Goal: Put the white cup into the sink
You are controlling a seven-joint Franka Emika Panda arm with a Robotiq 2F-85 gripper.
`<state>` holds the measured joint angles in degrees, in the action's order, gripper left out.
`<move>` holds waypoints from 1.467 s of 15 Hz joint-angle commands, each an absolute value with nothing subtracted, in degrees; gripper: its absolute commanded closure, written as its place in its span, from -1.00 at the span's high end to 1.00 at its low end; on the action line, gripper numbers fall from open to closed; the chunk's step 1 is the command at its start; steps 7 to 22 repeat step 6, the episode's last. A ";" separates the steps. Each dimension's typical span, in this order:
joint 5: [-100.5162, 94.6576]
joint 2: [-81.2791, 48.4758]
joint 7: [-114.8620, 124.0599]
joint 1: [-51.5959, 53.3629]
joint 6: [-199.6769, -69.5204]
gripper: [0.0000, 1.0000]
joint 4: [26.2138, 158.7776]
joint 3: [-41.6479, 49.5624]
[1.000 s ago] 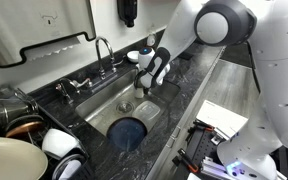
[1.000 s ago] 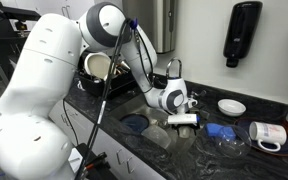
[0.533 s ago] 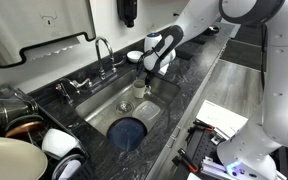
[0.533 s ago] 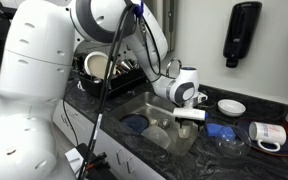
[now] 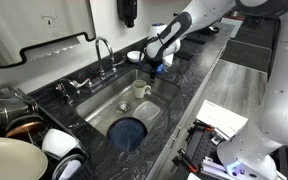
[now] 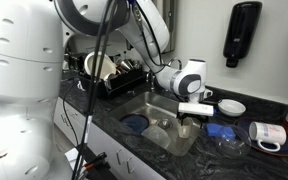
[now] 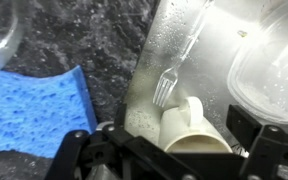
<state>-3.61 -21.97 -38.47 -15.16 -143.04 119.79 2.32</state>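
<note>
my white jointed arm (image 5: pixel 187 22) reaches in over the black speckled stone bench (image 5: pixel 191 86). set in the bench is the large rectangular stainless-steel sink (image 5: pixel 102 101), with a curved chrome faucet (image 5: pixel 103 48) at its back edge. a round dark blue dish (image 5: pixel 129 131) lies on the basin floor, well apart from my tool.

my tool (image 5: pixel 156 67) hangs above the end of the sink, over the basin's rim. it is released: in the wrist view its two dark fingers (image 7: pixel 72 152) stand spread wide at the bottom corners of the picture, with nothing clamped between them.

a flat blue rectangular sponge (image 7: pixel 34 105) lies on the stone just beside the basin's edge. a clear plastic container (image 7: pixel 275 60) sits inside the basin, on the side away from the sponge.

the small off-white cylindrical cup (image 5: pixel 141 90) is inside the sink, on the steel floor below my tool and apart from it. in an exterior view it looks upright. in the wrist view the cup (image 7: pixel 194 130) sits close to the basin wall on the sponge's side. a clear plastic fork (image 7: pixel 176 72) lies on the steel just beyond the cup; i cannot tell whether they touch.
</note>
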 commanded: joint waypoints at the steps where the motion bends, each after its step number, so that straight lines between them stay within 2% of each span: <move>1: 2.71 -13.78 -48.40 -19.36 -138.27 1.00 122.22 1.02; 6: 8.24 -8.05 -55.29 -18.67 -130.50 1.00 121.09 4.83; 22: 8.24 -8.05 -55.29 -18.67 -130.50 1.00 121.09 4.83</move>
